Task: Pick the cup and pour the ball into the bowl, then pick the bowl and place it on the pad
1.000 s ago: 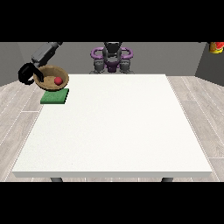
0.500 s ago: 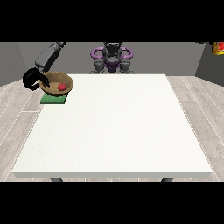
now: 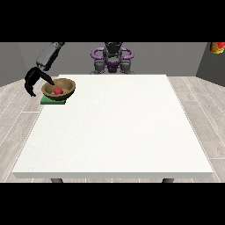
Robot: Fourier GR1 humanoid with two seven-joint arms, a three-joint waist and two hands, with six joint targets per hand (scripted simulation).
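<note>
Now the bowl (image 3: 59, 88) sits on the green pad (image 3: 53, 101) at the table's (image 3: 114, 127) far corner on the view's left, the red ball (image 3: 58, 91) lying inside it. You see the hand at the view's left (image 3: 35, 80) just beside the bowl's rim, its fingers spread and curved downward, one reaching to the rim edge, clasping nothing that shows. Judge the bowl as rigid and light, wooden by its look, with a smooth round wall that could slip; the rim is the place to take it, thumb inside and fingers outside, and keep it level, since the ball will roll freely. Compared with half a second ago, the bowl has settled lower and flatter on the pad, and the hand has opened and drawn back from it. The other hand does not show, but part of the cup does, at the view's top right edge.
</note>
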